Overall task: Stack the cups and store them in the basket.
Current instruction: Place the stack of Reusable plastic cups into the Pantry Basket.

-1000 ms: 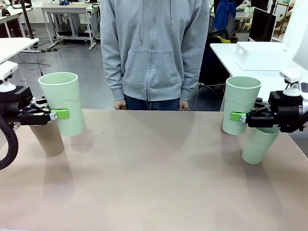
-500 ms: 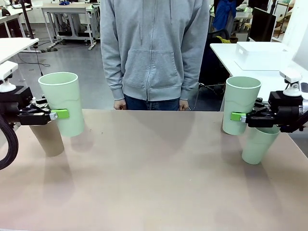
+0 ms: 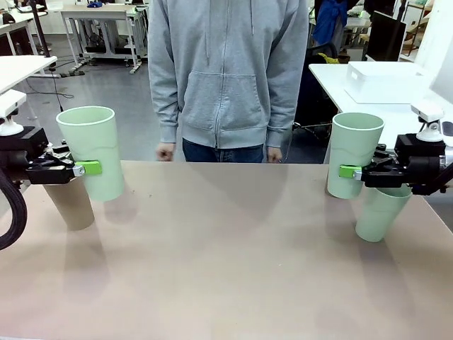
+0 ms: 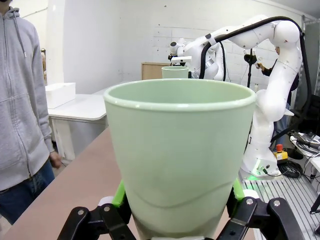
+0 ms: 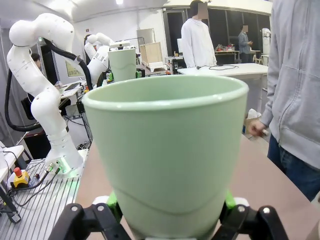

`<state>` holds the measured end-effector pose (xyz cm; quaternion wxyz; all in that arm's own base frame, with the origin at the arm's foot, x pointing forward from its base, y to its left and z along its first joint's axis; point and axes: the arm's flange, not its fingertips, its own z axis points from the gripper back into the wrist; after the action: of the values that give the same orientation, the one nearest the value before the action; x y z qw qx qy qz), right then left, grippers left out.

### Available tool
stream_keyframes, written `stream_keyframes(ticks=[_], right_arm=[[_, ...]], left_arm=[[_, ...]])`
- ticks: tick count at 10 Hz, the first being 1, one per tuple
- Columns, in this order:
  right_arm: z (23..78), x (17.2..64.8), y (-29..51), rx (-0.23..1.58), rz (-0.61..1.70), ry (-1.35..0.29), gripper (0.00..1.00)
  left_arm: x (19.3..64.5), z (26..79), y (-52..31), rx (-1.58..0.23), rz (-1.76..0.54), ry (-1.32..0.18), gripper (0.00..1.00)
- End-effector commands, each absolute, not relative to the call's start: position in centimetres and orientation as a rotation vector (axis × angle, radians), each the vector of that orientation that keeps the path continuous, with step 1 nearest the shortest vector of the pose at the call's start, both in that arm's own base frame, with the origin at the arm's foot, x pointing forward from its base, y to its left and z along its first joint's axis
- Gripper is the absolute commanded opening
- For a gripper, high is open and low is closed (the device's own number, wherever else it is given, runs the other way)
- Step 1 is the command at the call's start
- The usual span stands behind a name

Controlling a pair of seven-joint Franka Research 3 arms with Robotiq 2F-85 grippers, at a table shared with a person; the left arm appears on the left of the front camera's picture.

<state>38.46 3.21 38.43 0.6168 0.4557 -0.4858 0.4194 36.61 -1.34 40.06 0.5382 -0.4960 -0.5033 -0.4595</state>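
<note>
At the 9 o'clock edge of the table (image 3: pixel 226 269), the left gripper (image 3: pixel 86 168) is clamping the lower wall of an upright mint cup (image 3: pixel 90 138). A tan cup (image 3: pixel 71 205) is standing just beneath the gripper body. At 3 o'clock, the right gripper (image 3: pixel 349 171) is clenching a second mint cup (image 3: pixel 356 145) likewise. A third mint cup (image 3: pixel 382 212) is standing below it, near the table's edge. The tabletop between the arms is lying open through to 12 o'clock, where a person (image 3: pixel 226 71) is standing. The basket (image 3: pixel 386 85) is sitting on a separate white table (image 3: pixel 331 76) at 2 o'clock.

White arms (image 4: pixel 280 90), blk pincers (image 3: pixel 352 171), green pads (image 3: pixel 89 168)
</note>
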Motion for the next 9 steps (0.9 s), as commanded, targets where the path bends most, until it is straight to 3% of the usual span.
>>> stream_keyframes(ticks=[1,9], right_arm=[[38.53,38.48,3.19,1.047,0.963,-1.123,0.85],[38.53,38.48,3.19,1.047,0.963,-1.123,0.85]], left_arm=[[36.48,40.36,-1.19,-1.187,-1.095,-1.208,0.86],[36.48,40.36,-1.19,-1.187,-1.095,-1.208,0.86]])
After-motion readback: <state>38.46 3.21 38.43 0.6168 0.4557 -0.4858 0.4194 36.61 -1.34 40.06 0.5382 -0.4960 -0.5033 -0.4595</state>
